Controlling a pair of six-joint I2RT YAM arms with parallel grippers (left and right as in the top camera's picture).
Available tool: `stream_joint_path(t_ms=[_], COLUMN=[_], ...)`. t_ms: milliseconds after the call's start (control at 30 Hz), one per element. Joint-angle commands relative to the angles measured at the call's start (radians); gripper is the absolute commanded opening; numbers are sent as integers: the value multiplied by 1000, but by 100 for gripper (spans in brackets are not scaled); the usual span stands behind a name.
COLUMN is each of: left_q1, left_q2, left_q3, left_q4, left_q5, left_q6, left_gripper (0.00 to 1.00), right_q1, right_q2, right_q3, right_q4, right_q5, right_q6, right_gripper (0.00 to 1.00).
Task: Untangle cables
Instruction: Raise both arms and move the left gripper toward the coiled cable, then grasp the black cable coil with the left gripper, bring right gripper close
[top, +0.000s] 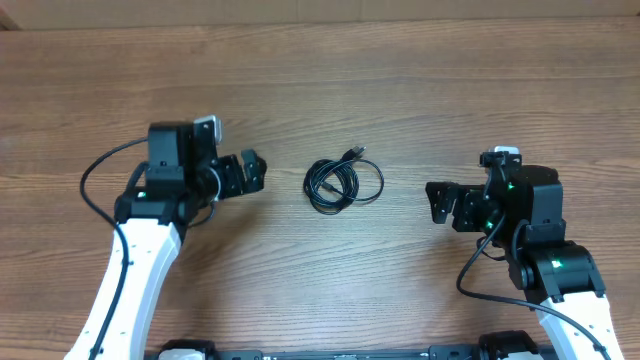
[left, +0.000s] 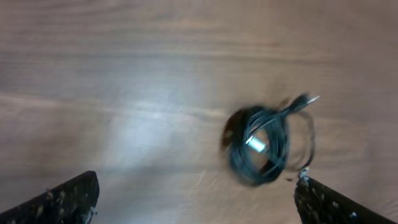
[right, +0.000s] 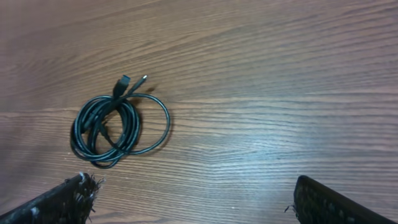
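Observation:
A coil of thin black cables (top: 343, 183) lies on the wooden table between the two arms, with plug ends sticking out at its upper right. It shows blurred in the left wrist view (left: 264, 146) and sharp in the right wrist view (right: 118, 129). My left gripper (top: 252, 172) is open and empty, left of the coil and apart from it. My right gripper (top: 441, 202) is open and empty, right of the coil and apart from it. In each wrist view the coil lies beyond the fingertips.
The wooden table (top: 320, 70) spreads all around the coil. Thicker black wires (top: 100, 170) loop off the left arm, and others (top: 480, 270) off the right arm.

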Motion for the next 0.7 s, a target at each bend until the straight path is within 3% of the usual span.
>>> stream_joint_path(t_ms=[0,333,667], left_q1=[-73,-336,-508], left_q2=[35,192,348], left_q3=[23,23,23], left_q4=[52,142,181], left_q5=[36,-161,-325], left_q6=[-66,-224,-457], left_gripper=[100,100,84], right_q1=[8,8,8], right_q2=[-3,-3,-3], right_q3=[31,31,31], right_q4=[23,40,36], right_q5=[-22,-22,-22], right_q6=[4,4,4], right_gripper=[100,100,100])
